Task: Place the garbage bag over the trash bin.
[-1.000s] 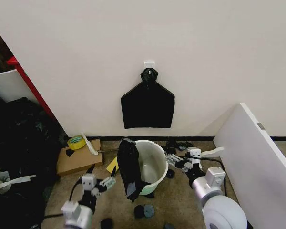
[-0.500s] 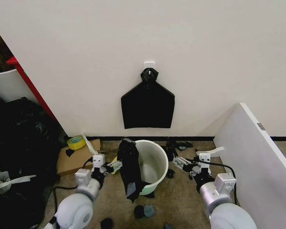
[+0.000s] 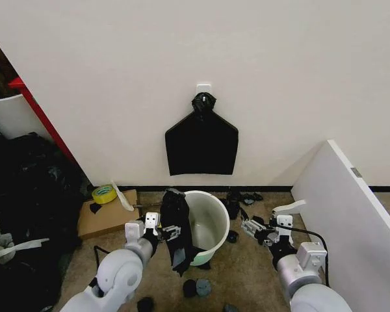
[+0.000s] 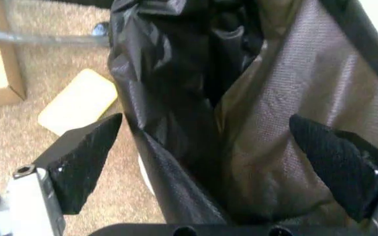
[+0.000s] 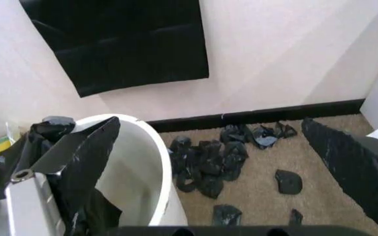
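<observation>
The white trash bin (image 3: pixel 208 224) stands on the carpet near the wall. The black garbage bag (image 3: pixel 175 231) hangs limp over the bin's left rim, part inside and part down the outside. My left gripper (image 3: pixel 167 231) is at the bag's left side. In the left wrist view it (image 4: pixel 205 122) is open, and the crinkled garbage bag (image 4: pixel 175 98) lies between its spread fingers. My right gripper (image 3: pixel 252 227) is open to the right of the bin, apart from it. The right wrist view shows the trash bin (image 5: pixel 140 162) with the garbage bag (image 5: pixel 41 142) on its left rim.
A flat black bag (image 3: pixel 201 146) hangs knotted on the wall behind the bin. Small black scraps (image 5: pixel 208 157) litter the carpet. A cardboard box (image 3: pixel 107 214) with a yellow tape roll (image 3: pixel 104 194) sits left. A white board (image 3: pixel 351 214) leans at the right, and a dark heap (image 3: pixel 26 195) lies at the far left.
My left gripper has moved right, up to the hanging bag. My right gripper has drawn back from the bin's right rim. The bag and bin have stayed put.
</observation>
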